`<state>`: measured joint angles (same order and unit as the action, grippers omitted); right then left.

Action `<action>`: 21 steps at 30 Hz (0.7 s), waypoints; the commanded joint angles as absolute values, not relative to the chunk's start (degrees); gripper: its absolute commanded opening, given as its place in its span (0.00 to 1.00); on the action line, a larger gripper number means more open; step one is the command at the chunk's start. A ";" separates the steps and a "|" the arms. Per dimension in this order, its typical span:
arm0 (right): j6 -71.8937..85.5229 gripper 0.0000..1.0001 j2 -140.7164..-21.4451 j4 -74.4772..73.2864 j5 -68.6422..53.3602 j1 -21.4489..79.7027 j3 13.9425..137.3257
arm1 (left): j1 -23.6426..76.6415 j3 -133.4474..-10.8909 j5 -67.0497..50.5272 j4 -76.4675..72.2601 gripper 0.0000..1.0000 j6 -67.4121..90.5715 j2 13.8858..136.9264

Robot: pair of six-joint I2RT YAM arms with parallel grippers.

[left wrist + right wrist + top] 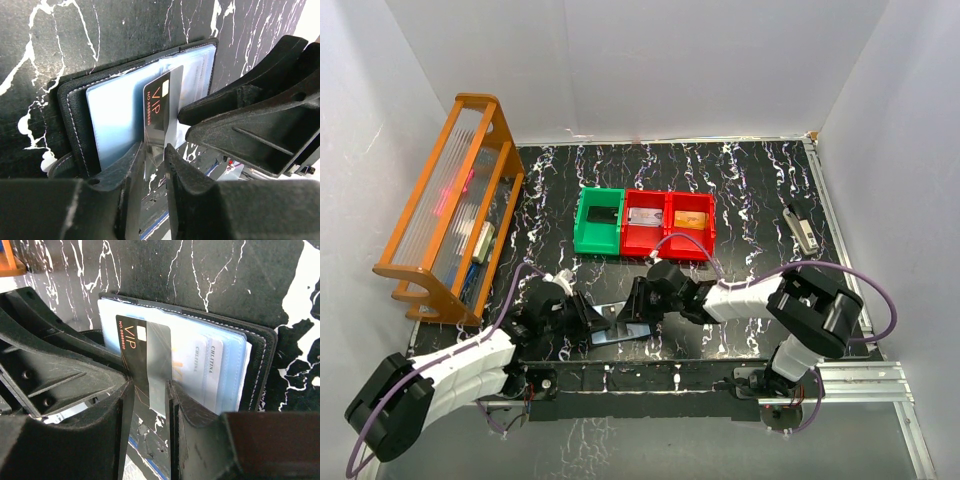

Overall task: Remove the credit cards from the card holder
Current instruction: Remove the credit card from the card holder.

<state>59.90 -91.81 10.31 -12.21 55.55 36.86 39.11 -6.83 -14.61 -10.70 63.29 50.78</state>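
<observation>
The card holder [620, 330] lies open on the black marbled table between both grippers, dark outside with light-blue panels [115, 105] [225, 360]. A black card marked VIP [157, 105] [135, 345] sticks out of it near the fold. Its free end lies in the gap of my left gripper [154, 150] [595, 320], whose jaws stand slightly apart. It also lies between the parted jaws of my right gripper [150, 385] [638, 305]. I cannot tell whether either pair presses on it. The right fingers [240, 125] reach the card's edge. Pale cards [207, 365] sit in the right panel's pockets.
Behind the holder stand a green bin [599, 222] and two red bins [645, 225] [690, 222], each with a card inside. An orange rack [450, 210] stands at the left. A small grey object [803, 230] lies at the right edge.
</observation>
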 commanded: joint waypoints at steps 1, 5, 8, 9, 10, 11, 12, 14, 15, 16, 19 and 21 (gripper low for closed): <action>62.09 0.31 -92.84 9.99 -11.34 56.16 31.55 | 39.02 -5.92 -17.39 -18.99 0.26 65.35 51.86; 63.01 0.31 -93.71 12.95 -12.73 56.12 29.93 | 39.07 -4.93 -19.06 -24.84 0.31 66.58 54.36; 63.27 0.31 -94.35 14.09 -13.41 56.11 29.69 | 39.03 -4.68 -20.11 -27.99 0.31 67.02 56.20; 63.28 0.31 -94.42 14.24 -13.52 56.16 29.71 | 39.04 -4.60 -20.58 -28.98 0.31 67.19 56.59; 63.20 0.31 -94.46 14.32 -13.53 56.13 29.78 | 39.08 -4.50 -20.84 -29.60 0.29 67.31 56.83; 63.15 0.31 -94.40 14.27 -13.53 56.11 29.79 | 39.06 -4.68 -20.88 -29.54 0.25 67.25 56.84; 63.18 0.31 -94.27 14.18 -13.45 56.16 29.87 | 39.03 -4.85 -20.61 -28.81 0.20 67.07 56.68; 63.17 0.31 -93.62 13.53 -12.97 56.03 29.93 | 39.08 -5.13 -19.68 -26.21 0.09 66.79 55.27; 63.19 0.31 -93.03 12.97 -12.35 56.00 30.09 | 39.03 -5.33 -19.07 -24.46 0.04 66.63 54.17; 63.01 0.31 -92.35 12.21 -11.55 55.99 30.39 | 39.05 -5.84 -17.95 -21.38 0.00 66.13 52.84; 61.99 0.33 -89.53 9.11 -9.04 55.98 31.95 | 39.02 -8.41 -13.86 -9.65 0.00 63.45 47.95; 60.97 0.34 -87.60 8.09 -7.29 55.82 32.77 | 38.96 -10.19 -11.14 -2.41 0.00 61.85 44.26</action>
